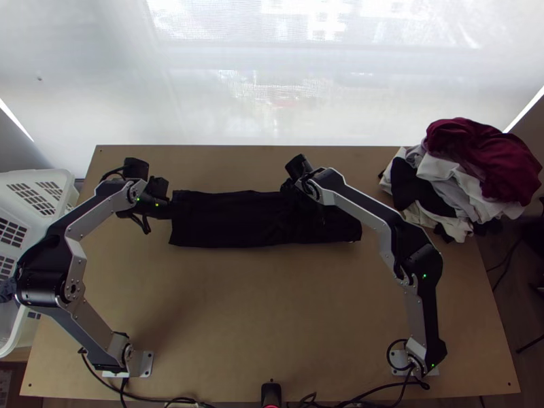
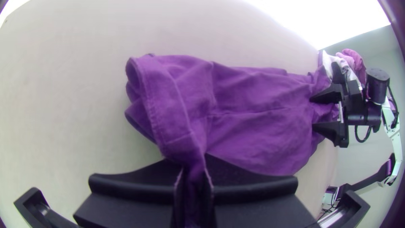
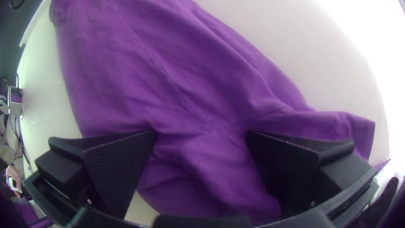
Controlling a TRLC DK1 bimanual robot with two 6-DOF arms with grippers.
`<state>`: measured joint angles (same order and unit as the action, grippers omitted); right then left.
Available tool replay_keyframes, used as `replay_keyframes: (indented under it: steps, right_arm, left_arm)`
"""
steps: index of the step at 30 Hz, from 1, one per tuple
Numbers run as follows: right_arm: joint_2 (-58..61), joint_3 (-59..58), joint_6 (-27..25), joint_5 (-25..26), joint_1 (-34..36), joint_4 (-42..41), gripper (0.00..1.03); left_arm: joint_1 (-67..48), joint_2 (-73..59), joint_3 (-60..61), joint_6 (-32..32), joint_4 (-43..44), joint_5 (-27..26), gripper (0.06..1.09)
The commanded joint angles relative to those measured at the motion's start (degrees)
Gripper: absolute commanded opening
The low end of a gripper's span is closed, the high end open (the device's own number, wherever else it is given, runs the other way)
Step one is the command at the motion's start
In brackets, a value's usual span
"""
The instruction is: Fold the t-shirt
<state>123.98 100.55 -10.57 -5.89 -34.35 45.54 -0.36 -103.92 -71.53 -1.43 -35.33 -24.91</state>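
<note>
Altogether, one dark cloth t-shirt (image 1: 234, 224) lies in a long narrow strip on one light wooden table (image 1: 272, 299), near one mixed-colour clothes heap (image 1: 442, 183). Of two black grippers, the left gripper (image 1: 173, 204) pinches one shirt end between two fingers; the right gripper (image 1: 294, 196) has two fingers apart over the other end portion.

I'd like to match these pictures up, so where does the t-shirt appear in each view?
Top view: the t-shirt lies as a long strip across the far half of the table.
Left wrist view: it runs from between the left gripper's fingers, across the picture's middle, to the right gripper.
Right wrist view: it spreads beneath and beyond the right gripper's open fingers.
Shared landmark: the right gripper, at the t-shirt.
</note>
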Motion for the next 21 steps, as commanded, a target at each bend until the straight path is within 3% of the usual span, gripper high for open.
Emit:
replay_keyframes:
  steps: [1, 12, 21]
  right_arm:
    - [1.6, -0.4, -0.1, 0.0, 0.6, -0.2, 0.99]
    - [3.2, -0.7, -0.1, 0.1, 0.8, -1.2, 0.99]
    - [0.1, 0.3, 1.0, 0.0, 0.9, -1.2, 0.99]
  left_arm:
    - [-1.0, 2.9, -5.7, 1.2, -3.6, -1.5, 0.09]
    - [-4.3, 4.0, -18.6, 4.2, -12.3, -7.5, 0.09]
    - [-7.4, 4.0, -22.7, 4.7, -13.6, -7.8, 0.09]
